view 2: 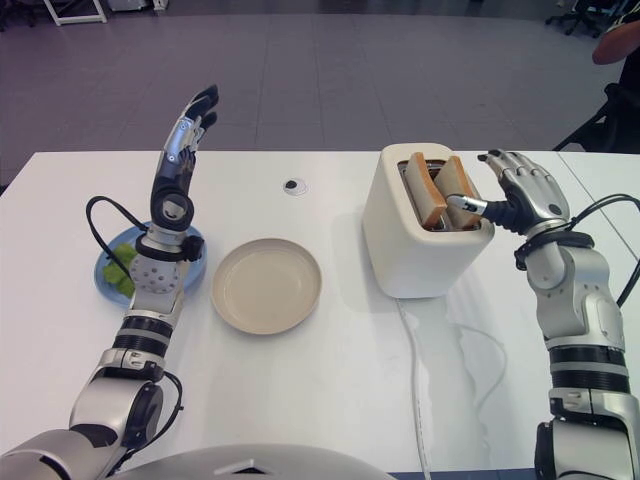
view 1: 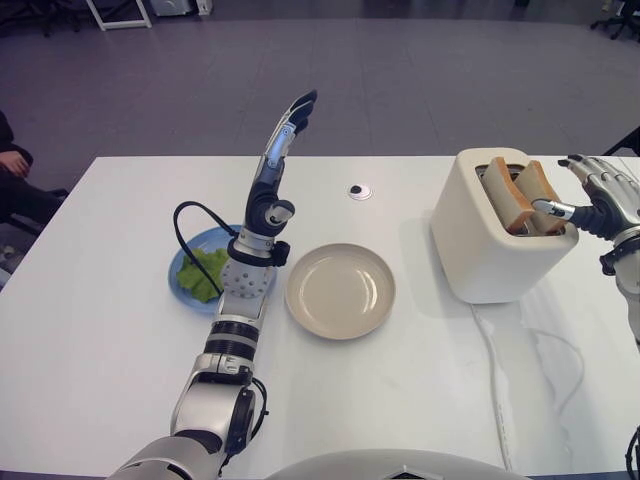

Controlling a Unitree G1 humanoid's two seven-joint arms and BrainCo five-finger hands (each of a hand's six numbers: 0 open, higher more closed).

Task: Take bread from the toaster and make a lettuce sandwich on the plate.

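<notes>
White table (view 1: 100, 350): toaster (view 1: 490, 250), plate (view 1: 340, 290), blue dish (view 1: 195, 242)

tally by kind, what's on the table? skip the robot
white boxy toaster: 1
toasted bread slices, standing in the toaster slots: 2
plates: 2, a round beige plate and a round blue plate
green lettuce pile on the blue plate: 1
small black-and-white disc: 1
total: 7

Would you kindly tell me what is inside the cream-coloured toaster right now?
Two toasted bread slices stand in the cream-coloured toaster, tops protruding; its walls hide their lower parts. The right hand touches one.
</notes>
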